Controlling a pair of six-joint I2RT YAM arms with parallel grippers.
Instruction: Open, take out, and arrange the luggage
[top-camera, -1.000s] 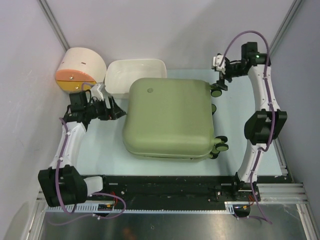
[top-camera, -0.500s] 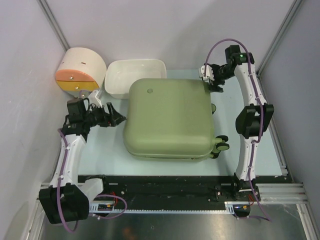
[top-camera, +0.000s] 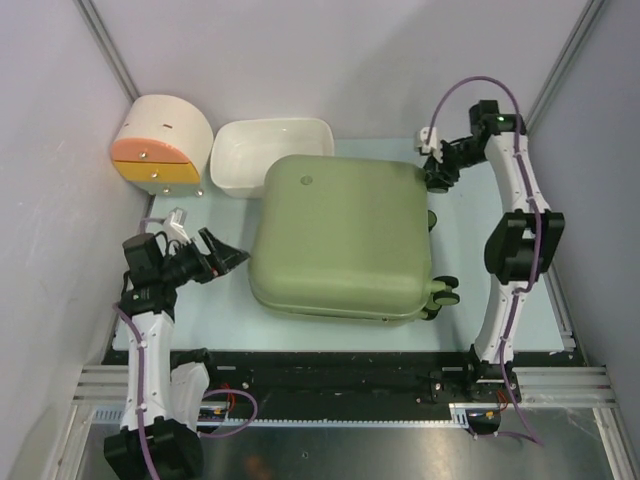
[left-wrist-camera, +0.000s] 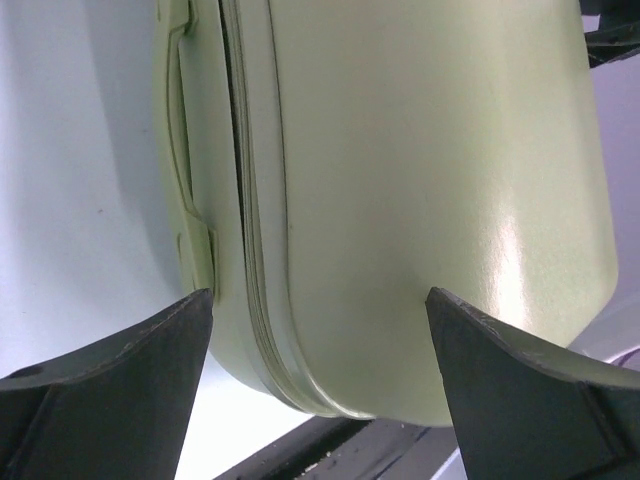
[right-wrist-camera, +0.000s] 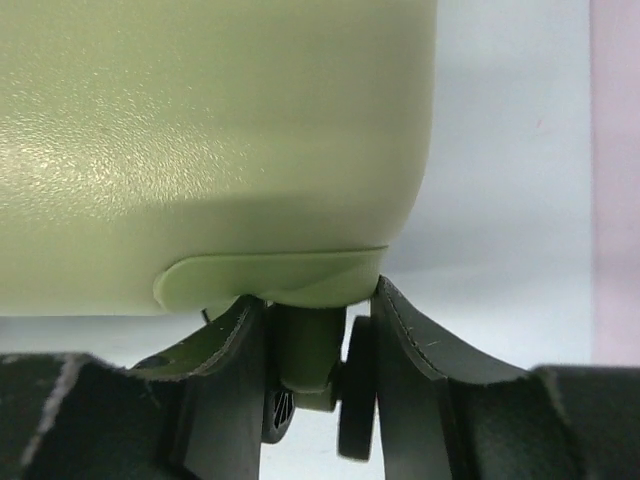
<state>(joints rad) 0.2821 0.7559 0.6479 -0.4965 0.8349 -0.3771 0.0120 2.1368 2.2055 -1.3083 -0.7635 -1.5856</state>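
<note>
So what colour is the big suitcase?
The suitcase is plain olive green, with no pattern. The top view shows it best.

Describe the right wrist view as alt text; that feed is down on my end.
The right gripper pinches a caster at the corner of the olive-green suitcase: one dark finger sits on its green stem, the other against its black wheel. Pale tabletop shows behind.

My fingers (right-wrist-camera: 412, 352) look like matt, dark, slightly grainy plastic; the luggage (top-camera: 340, 235) is smooth hard plastic with a soft sheen
</note>
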